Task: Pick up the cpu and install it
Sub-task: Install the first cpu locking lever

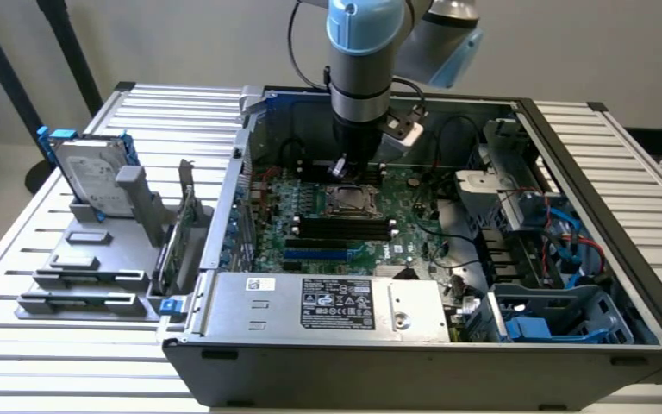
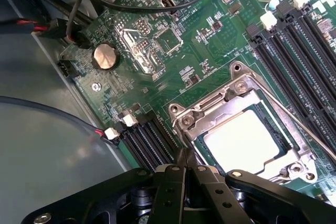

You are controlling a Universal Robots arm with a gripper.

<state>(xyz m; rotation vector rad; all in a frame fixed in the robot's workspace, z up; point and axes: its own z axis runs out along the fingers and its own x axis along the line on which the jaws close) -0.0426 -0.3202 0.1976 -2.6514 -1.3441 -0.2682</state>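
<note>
Wrist view: cpu seated within socket rim

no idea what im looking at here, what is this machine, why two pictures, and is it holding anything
This is a robot arm working inside an open desktop computer case that lies on a slatted metal table. One picture comes from a camera standing off to the side; the other from a camera on the arm's wrist, looking down past its pincer. The pincer is shut and holds nothing. It sits just above the green motherboard, at the edge of the metal socket frame. The cpu, a pale square chip, already lies in that socket. On the exterior view's left, a grey rack holds a hard drive upright.
</note>
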